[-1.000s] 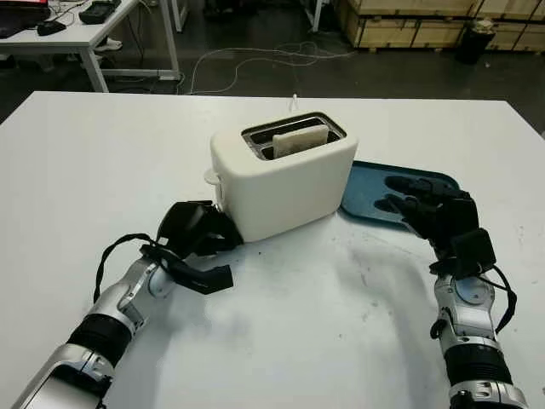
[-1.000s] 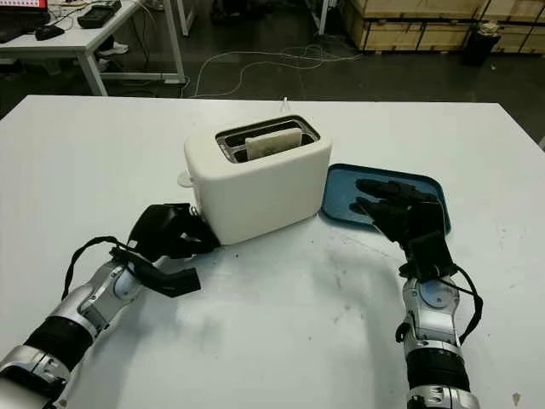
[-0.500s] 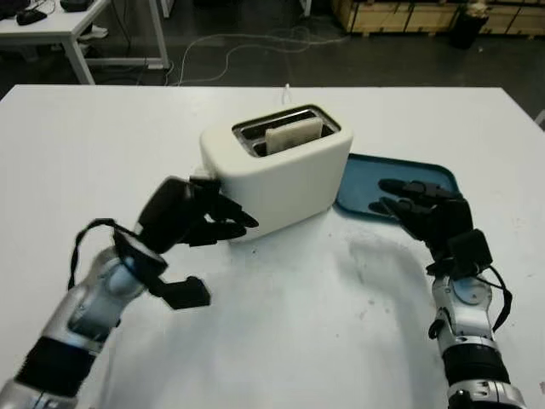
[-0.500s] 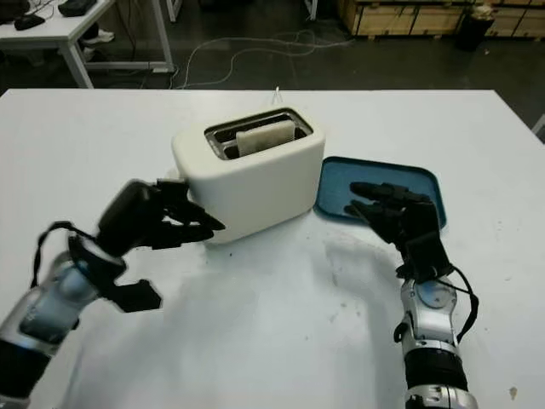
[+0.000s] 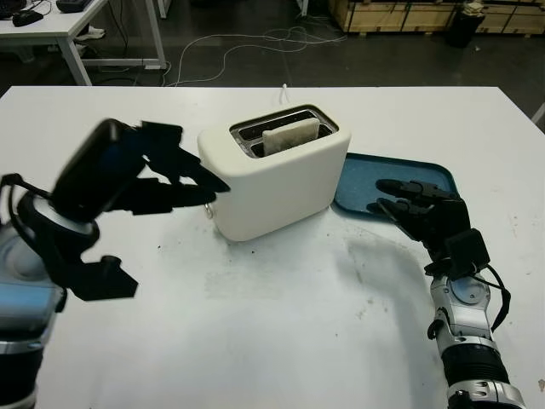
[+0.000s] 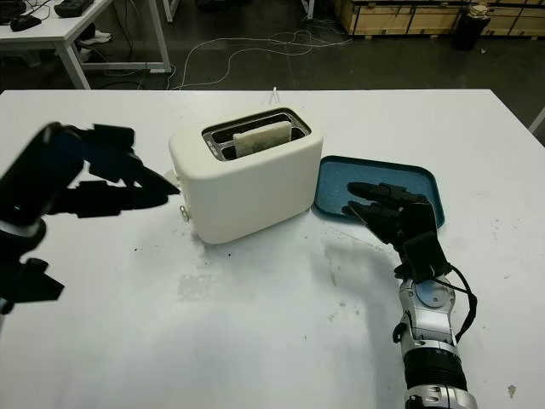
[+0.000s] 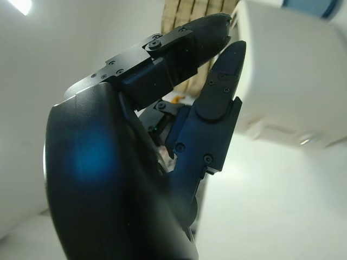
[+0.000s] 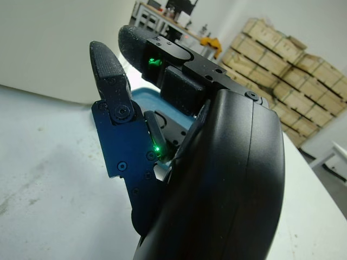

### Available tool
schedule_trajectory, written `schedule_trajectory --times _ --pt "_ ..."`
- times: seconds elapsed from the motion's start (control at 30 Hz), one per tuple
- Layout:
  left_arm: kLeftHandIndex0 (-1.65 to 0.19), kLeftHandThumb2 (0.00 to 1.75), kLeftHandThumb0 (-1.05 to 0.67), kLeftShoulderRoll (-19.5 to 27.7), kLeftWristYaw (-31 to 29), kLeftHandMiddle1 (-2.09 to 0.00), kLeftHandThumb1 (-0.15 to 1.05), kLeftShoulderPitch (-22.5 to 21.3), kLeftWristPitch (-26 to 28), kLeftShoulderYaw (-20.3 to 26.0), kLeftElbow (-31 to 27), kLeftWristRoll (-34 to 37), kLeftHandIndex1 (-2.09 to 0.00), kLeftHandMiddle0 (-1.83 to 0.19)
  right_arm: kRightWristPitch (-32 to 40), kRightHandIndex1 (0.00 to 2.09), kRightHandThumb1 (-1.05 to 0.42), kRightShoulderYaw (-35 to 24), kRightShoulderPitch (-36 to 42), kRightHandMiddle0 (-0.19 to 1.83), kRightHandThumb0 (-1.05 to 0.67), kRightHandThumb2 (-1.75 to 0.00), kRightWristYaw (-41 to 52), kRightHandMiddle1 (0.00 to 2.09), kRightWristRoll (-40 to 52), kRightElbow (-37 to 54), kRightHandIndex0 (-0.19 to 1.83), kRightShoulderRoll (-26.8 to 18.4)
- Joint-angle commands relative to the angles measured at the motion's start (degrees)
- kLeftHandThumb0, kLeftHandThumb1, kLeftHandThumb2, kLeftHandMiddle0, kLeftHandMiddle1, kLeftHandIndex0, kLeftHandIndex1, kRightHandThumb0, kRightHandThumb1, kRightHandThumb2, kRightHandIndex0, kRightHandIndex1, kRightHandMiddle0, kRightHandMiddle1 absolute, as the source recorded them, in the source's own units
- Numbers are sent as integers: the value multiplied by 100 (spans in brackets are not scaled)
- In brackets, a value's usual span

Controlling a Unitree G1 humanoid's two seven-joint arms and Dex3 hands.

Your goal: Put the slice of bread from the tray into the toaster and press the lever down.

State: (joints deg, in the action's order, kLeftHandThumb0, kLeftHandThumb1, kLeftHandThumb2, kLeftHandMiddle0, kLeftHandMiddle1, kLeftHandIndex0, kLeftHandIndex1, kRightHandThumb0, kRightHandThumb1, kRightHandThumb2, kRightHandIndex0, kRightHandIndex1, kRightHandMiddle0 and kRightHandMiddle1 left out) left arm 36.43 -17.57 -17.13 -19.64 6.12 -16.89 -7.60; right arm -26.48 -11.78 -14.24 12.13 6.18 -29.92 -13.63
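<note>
The left robot hand [image 5: 140,175] hangs raised near the surface's [image 5: 281,332] left edge, holding nothing, fingertips just beside the toaster [image 5: 274,181]. The right robot hand [image 5: 421,211], empty too, reaches over the blue tray's [image 5: 430,174] near edge. The bread slice [image 5: 290,136] stands in the toaster's slot, mid-surface.

Left hand [image 5: 128,170] raised, nearly closed; right hand [image 5: 426,209] open.

Bread [image 5: 290,137] — lower part inside toaster [image 5: 272,179]
</note>
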Motion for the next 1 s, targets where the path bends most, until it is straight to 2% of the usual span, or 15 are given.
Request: schedule_trajectory --times 0.0,0.13,0.27,0.4,0.5,0.73,0.97 --pt "-128 0 -32 70 108 -156 77 -246 -69 57 336 -287 -15 -91 45 15 -80 0 14 117 -41 0 29 0 88 1 127 20" --pt "-130 0 -30 179 258 -146 74 -667 -188 -95 952 -966 -15 -95 63 15 -80 1 19 117 -42 0 34 0 71 28 127 24" --pt "-135 0 -33 151 644 -125 70 -1101 -473 -389 1756 -1726 -11 -108 104 15 -80 2 30 118 -43 0 26 0 71 69 126 37" --pt "-137 1 -31 90 1077 -111 68 -1363 -652 -690 2430 -2282 -8 -115 78 14 -80 -1 31 118 -43 0 40 0 74 61 126 37" --pt "-138 1 -36 113 1267 -106 69 -1496 -772 -907 2810 -2559 -6 -117 110 14 -81 -4 38 118 -42 0 17 0 60 93 125 30" --pt "-139 1 -37 91 1461 -107 71 -1576 -916 -1244 3222 -2869 -4 -118 149 14 -81 -9 29 119 -45 0 -2 0 52 120 126 29" --pt "-140 1 -40 135 1461 -97 74 -1617 -970 -1397 3329 -2931 -3 -120 105 15 -81 -6 13 119 -43 0 -23 0 31 103 127 40"
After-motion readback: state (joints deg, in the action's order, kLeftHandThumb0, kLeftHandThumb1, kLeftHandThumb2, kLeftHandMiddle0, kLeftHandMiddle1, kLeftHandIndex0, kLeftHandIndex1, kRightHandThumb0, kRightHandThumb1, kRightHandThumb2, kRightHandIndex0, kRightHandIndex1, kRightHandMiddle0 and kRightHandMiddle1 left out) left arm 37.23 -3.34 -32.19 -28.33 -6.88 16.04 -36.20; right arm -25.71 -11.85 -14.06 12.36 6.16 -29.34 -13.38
